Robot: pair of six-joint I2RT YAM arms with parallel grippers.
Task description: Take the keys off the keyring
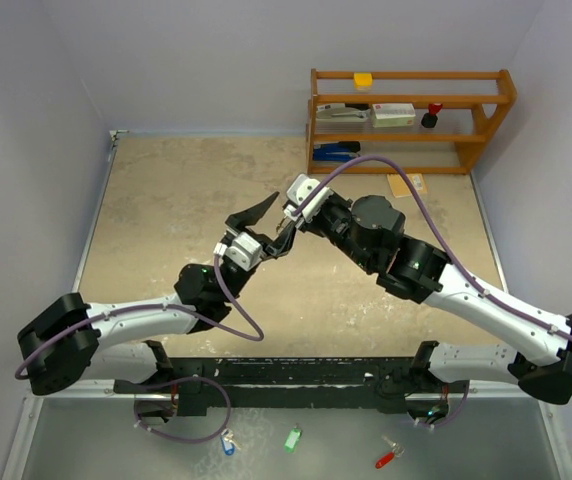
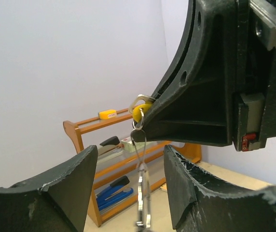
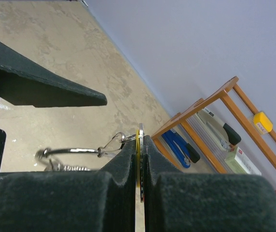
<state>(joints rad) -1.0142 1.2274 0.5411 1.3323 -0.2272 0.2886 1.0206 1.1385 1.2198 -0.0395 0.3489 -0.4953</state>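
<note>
No key looked to be free of the keyring (image 3: 73,151) yet, so the main work was judged to lie ahead. The bunch hung in the air over the middle of the counter (image 1: 166,200), between the two arms. The right gripper (image 3: 140,147) was pinched tight on the yellow-headed key (image 2: 141,111), whose thin edge showed between its pads. From that key a small silver loop led to the wire ring, and the plain silver keys (image 2: 144,208) dangled below it. A dark piece just under the loop may have been a black key head, though that could not be told for certain. The left gripper (image 2: 128,166) stood with its jaws apart on either side of the hanging bunch, touching neither the ring nor the keys as far as the wrist view showed. What was left, by this reading, was to catch the ring or a key with the left gripper and work each key off the wire in turn. The ring hung edge-on and slack, which could make that catch awkward. On the grey strip at 6 o'clock, in front of the arm bases, lay a blue key (image 1: 228,443), a green key (image 1: 293,438) and a red key (image 1: 386,458). A wooden shelf (image 1: 411,135) with small office items stood at 1 o'clock, well apart from the grippers.
</note>
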